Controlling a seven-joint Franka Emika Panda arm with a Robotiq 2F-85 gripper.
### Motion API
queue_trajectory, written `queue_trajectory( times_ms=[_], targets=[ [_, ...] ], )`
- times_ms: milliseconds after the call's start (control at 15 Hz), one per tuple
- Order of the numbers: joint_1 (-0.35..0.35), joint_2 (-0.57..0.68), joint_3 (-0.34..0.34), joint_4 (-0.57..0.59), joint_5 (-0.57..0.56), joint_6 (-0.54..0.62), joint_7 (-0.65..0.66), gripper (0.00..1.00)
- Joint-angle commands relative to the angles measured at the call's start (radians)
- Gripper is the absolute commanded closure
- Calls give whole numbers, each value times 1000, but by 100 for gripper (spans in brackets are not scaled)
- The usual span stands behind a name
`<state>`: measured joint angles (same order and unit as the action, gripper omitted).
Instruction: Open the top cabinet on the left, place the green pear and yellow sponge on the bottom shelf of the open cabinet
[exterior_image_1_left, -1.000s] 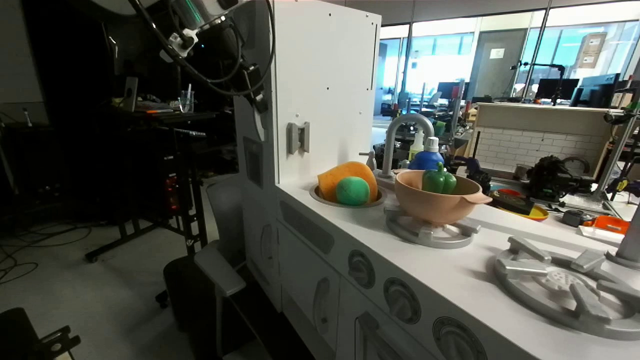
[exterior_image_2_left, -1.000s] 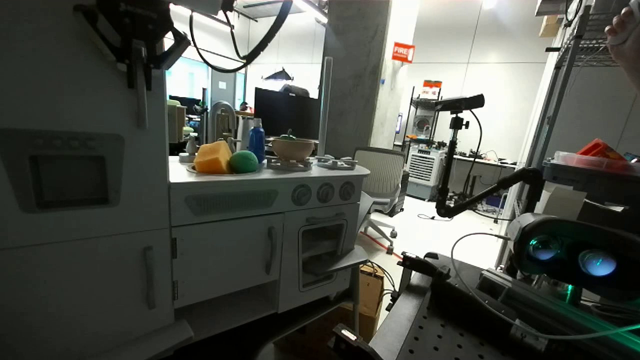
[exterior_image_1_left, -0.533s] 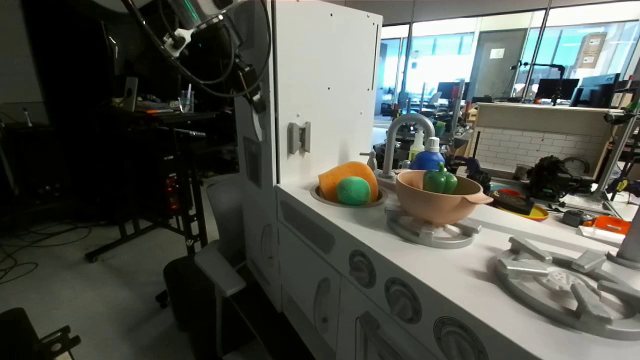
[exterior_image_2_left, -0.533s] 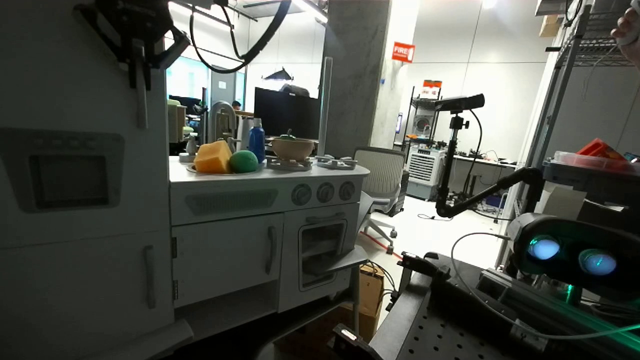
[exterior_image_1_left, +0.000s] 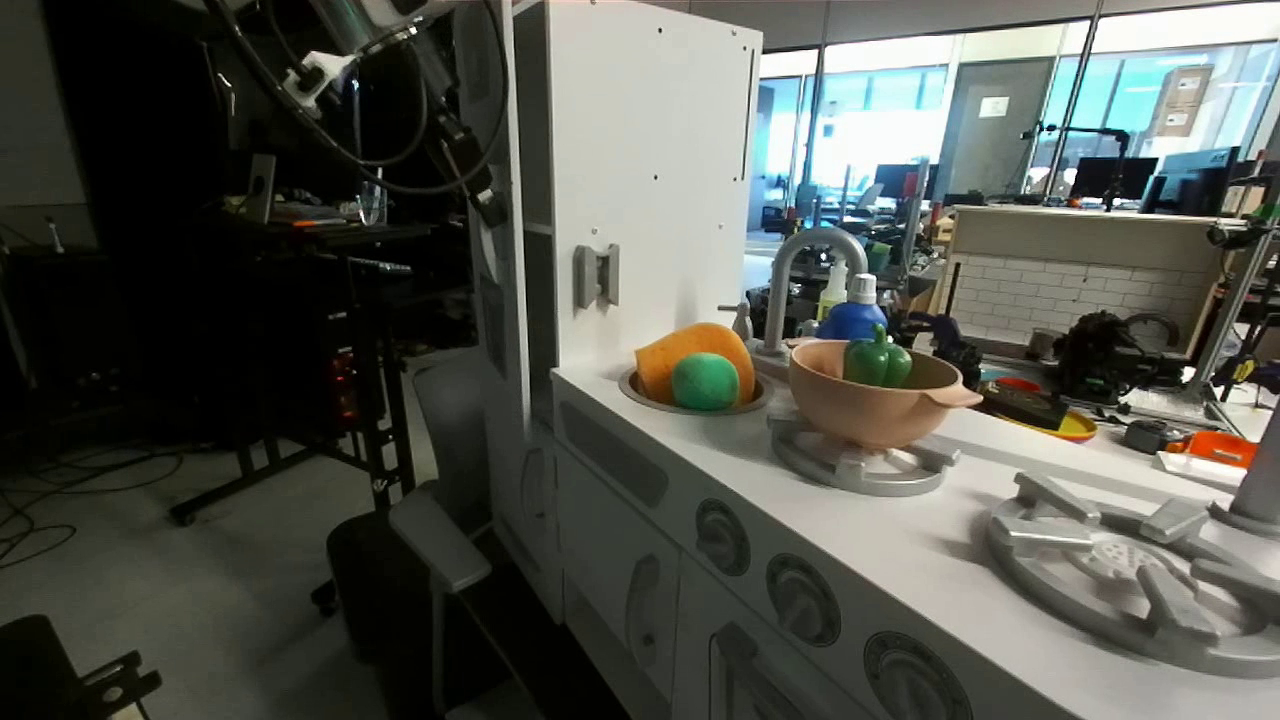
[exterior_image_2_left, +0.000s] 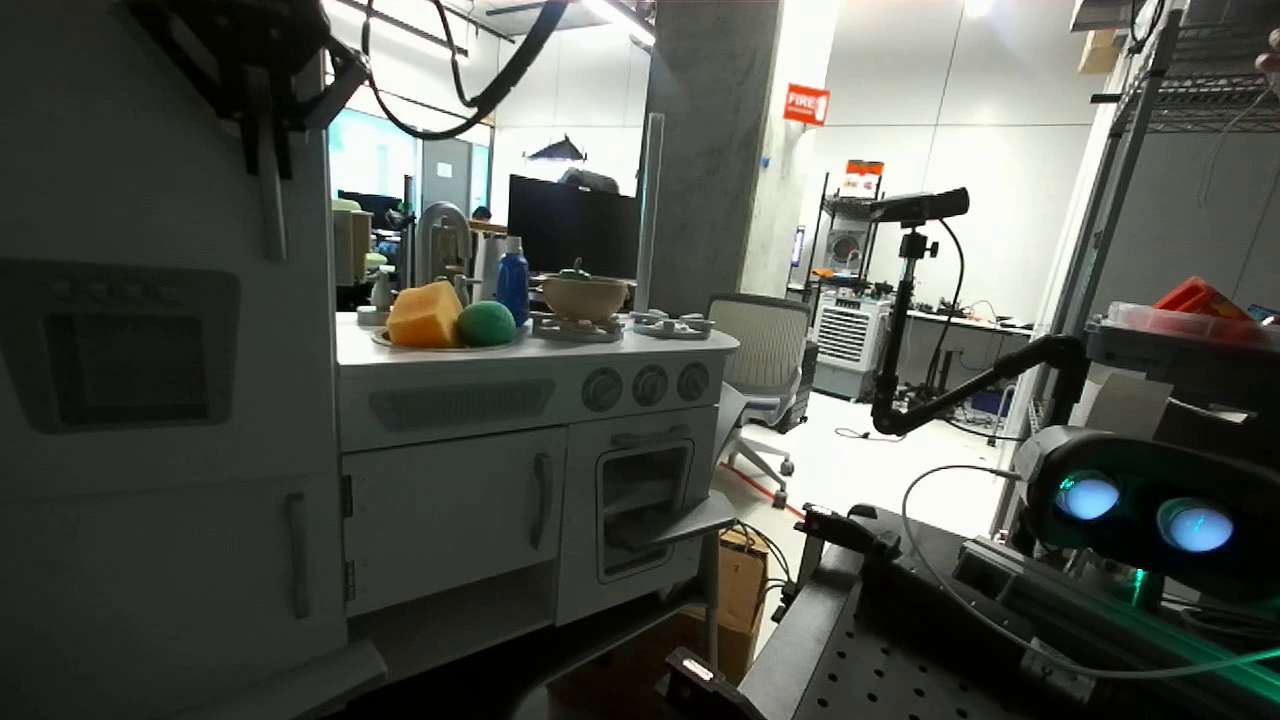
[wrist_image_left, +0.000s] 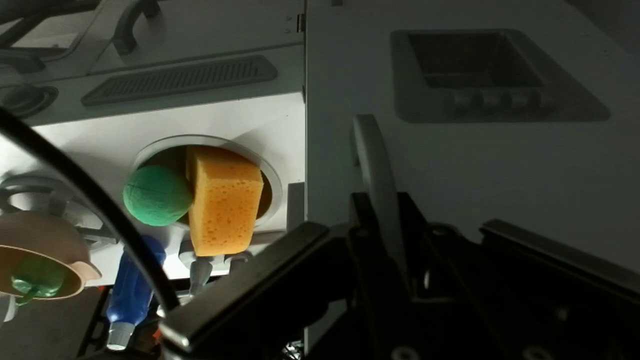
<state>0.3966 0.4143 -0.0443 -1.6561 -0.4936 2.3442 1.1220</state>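
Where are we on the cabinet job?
Done: the door is ajar, with a gap between it and the cabinet in an exterior view. In hand: the gripper holds the handle; opening looks only partway. Left: likely swing the door wider, then stow the green pear and sponge, both in the sink.

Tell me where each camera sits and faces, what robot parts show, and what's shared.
In an exterior view: out front, angled toward the cupboard door and knobs; gripper and cable upper left.
In an exterior view: beside a stove burner, looking along the countertop to the tall cabinet; arm, gripper, cable upper left.
Wrist view: mounted on the arm, scene upside down, facing the sink and cabinet door; gripper along the bottom, cable left.
All three share the sponge and green pear.
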Motion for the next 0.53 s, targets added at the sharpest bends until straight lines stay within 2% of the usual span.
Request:
queue_trajectory(
  times_ms=[0,467],
  targets=[
    [29,-10,26,-40,-10,-30,102,96],
    [64,-24,83,-51,-48,-100,296,96]
  ],
)
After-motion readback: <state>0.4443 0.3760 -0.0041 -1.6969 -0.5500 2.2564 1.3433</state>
